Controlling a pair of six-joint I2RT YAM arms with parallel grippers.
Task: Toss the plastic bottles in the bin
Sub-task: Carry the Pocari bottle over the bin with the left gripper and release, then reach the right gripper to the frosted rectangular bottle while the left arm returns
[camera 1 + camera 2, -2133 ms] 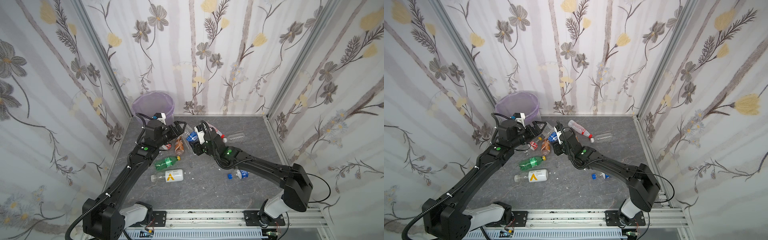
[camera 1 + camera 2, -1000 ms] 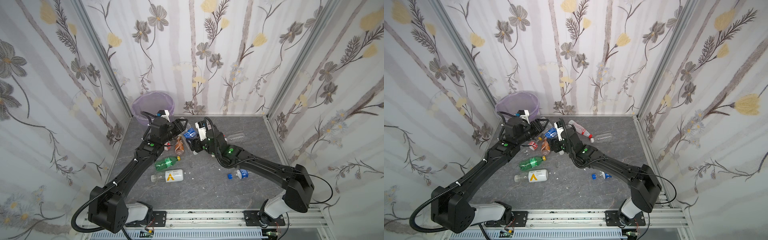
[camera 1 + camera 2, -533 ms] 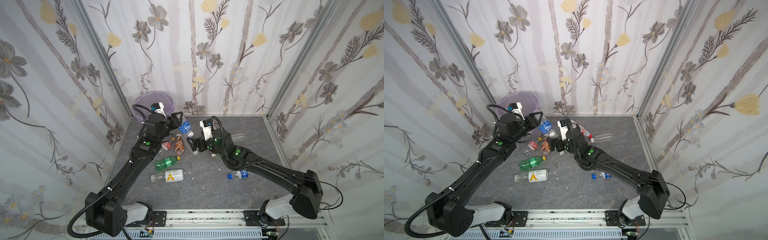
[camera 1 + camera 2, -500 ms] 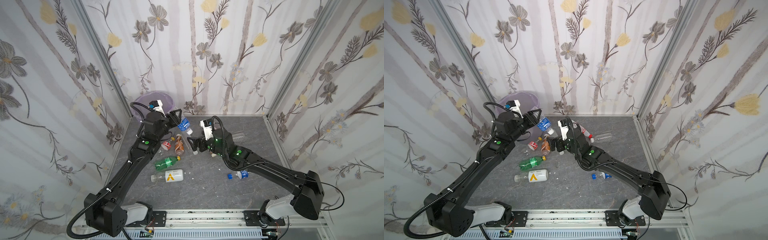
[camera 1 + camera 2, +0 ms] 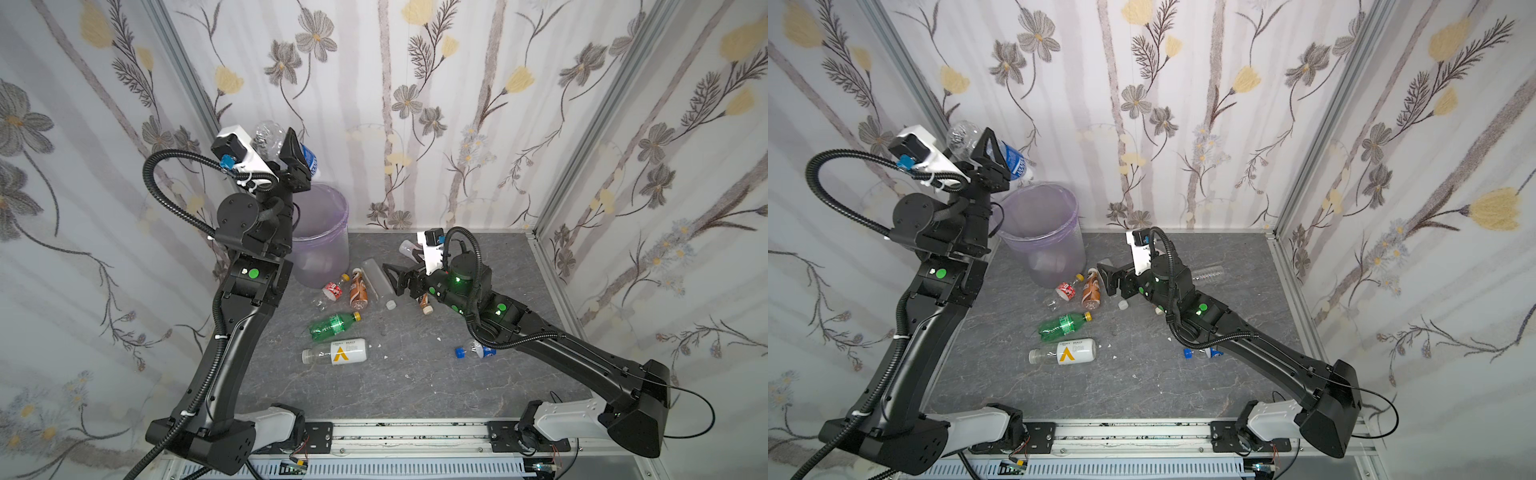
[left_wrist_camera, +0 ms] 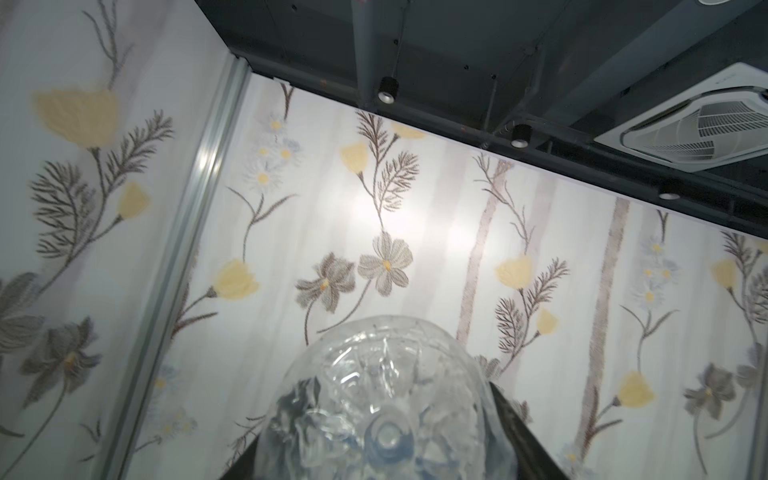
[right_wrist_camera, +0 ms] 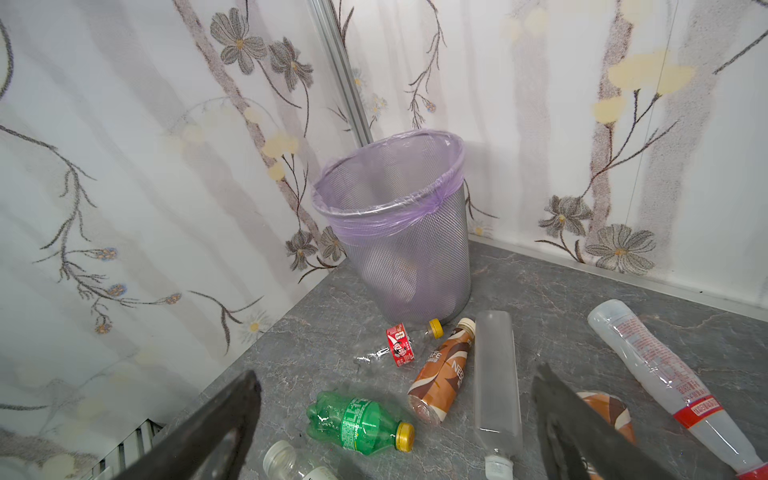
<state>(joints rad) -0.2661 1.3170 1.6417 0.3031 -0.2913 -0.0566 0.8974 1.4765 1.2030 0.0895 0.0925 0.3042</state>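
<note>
Had my left gripper (image 5: 976, 149) clamped on the blue-label bottle (image 5: 1011, 160), neck tipped down high over the bin (image 5: 332, 199) so it'd drop in. My wrist cam only caught its base and wallpaper, so I couldn't tell if it was lined up. Right gripper (image 5: 397, 277) hung wide open and empty, low over the table (image 5: 374, 386) by the frosted bottle (image 7: 496, 374), probably for the next grab.
</note>
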